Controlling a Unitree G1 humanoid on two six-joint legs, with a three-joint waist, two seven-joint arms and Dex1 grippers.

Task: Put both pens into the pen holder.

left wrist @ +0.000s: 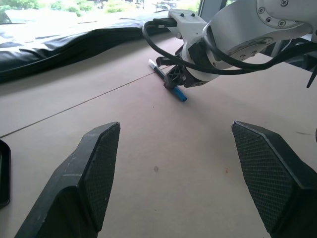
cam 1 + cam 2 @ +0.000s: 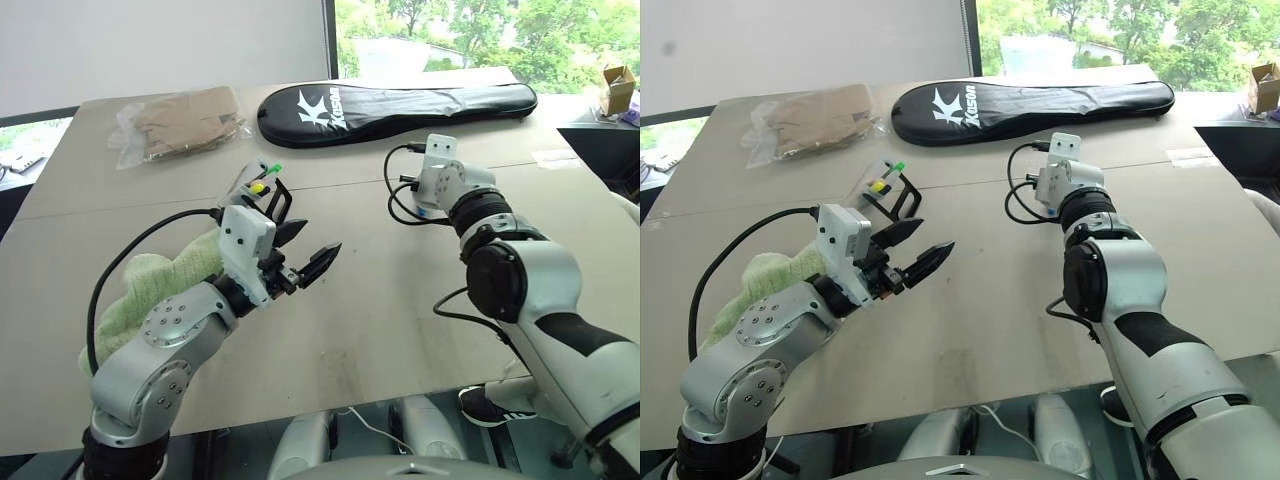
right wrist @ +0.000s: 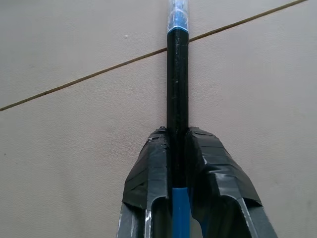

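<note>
Your right gripper [image 3: 177,163] has its fingers clamped on the slim dark pen with blue ends [image 3: 177,89], which runs out ahead between them on the tan surface [image 3: 74,148]. Your left gripper [image 1: 193,173] holds its fingers wide apart, nothing between. The long black racket bag [image 2: 400,103] reads "Kason".

I count one pen [image 3: 177,74] in sight, dark w/ blue ends. One pen holder [image 2: 262,190], at about 10 o'clock from table centre, w/ two markers poking out – one green-tipped [image 2: 275,167], one yellow-tipped [image 2: 258,187]. One black racket bag [image 2: 395,103] at 12 o'clock. One plastic-wrapped packet [image 2: 180,122] at 11. One green towel [image 2: 150,285] at 8. Two grippers – left [image 2: 308,248], right [image 3: 177,148].
</note>
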